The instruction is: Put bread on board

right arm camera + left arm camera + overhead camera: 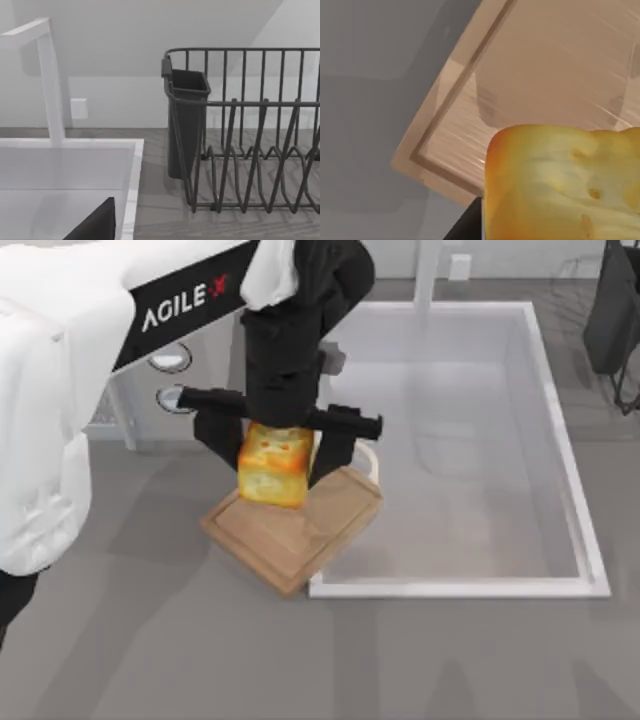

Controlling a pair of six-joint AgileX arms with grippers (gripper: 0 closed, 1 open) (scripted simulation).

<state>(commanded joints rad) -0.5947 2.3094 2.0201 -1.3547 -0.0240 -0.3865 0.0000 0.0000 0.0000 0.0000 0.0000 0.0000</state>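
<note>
Your left gripper [277, 462] got bread [273, 466] clamped in jaws, hanging right over board [290, 530]. Carry basically done; just lower, let go. Right arm parked.

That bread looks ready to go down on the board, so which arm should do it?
The left. Its gripper already grips the bread right above the board. The right arm sits far off by the dish rack.

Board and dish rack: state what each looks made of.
The board looks like light-brown wood with a smooth finish: faint grain streaks and a grooved border show in the left wrist view. The dish rack looks like dark coated metal wire, judging by its thin bent bars, though plastic is possible.
</note>
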